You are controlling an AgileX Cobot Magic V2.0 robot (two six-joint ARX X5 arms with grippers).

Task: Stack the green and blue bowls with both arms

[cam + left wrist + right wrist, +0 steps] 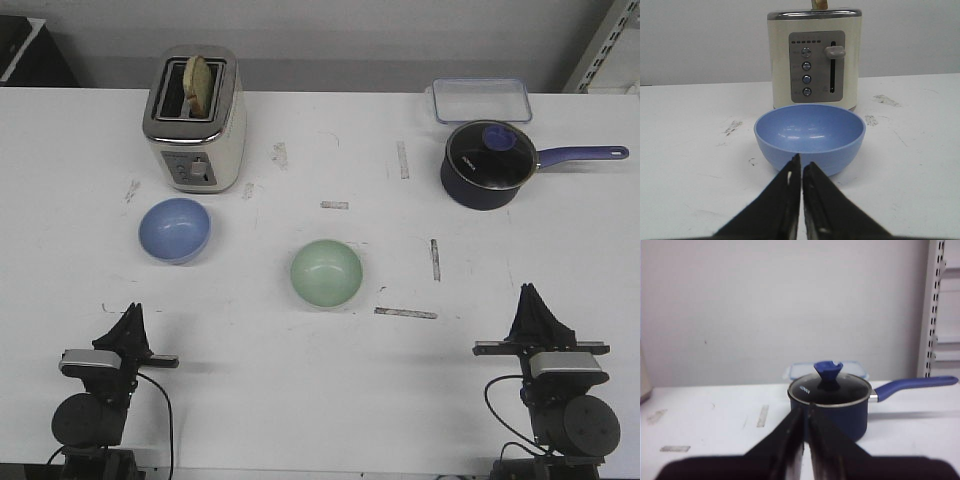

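— Where did the bowls sit?

— The blue bowl (pixel 175 230) stood upright on the white table (pixel 330 380), just in front of the toaster (pixel 195 120); the green bowl (pixel 326 273) lay near the table's middle, apart from it.

— And the fingers?

— The left gripper (pixel 801 162) had its tips pressed together, pointing at the blue bowl's near wall, holding nothing. The right gripper (pixel 805 412) was likewise closed and empty, aimed at the saucepan (pixel 832 400), well away from the green bowl.
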